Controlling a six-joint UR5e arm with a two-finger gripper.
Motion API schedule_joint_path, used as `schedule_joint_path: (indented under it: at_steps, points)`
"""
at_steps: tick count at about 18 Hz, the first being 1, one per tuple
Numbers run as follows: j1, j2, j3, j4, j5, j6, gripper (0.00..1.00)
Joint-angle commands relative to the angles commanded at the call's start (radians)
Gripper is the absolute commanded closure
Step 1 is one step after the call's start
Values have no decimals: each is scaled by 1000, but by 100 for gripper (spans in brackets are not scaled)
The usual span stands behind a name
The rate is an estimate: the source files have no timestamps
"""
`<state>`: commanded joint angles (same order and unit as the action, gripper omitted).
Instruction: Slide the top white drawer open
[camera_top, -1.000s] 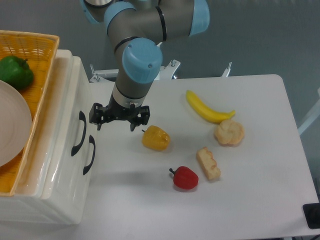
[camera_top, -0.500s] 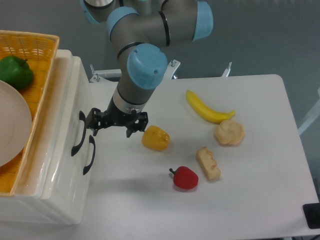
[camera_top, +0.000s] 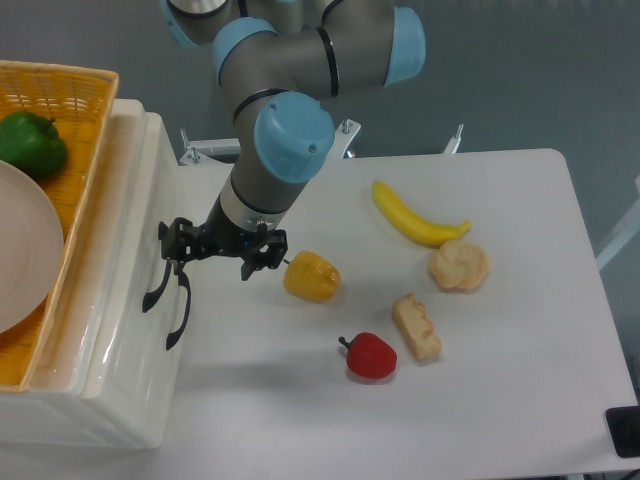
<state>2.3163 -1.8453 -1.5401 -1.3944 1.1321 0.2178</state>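
black curved handle (camera_top: 160, 268) of the top white drawer (camera_top: 120, 250) runs lengthwise down the cabinet front, left of the gripper (camera_top: 213, 245); its spread, empty fingers reach the handle's upper end.

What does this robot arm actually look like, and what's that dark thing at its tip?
The arm is built of thick grey metal tubes joined by round joints with light-blue caps. At its tip sits a small black gripper with two spindly fingers, looking like open metal framework.
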Motion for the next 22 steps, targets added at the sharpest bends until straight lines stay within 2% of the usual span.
schedule_joint_path:
  at_steps: [7,22]
  points:
    - [-15,0,-6,8,2,41,0]
    - [-26,-2,-11,6,3,43,0]
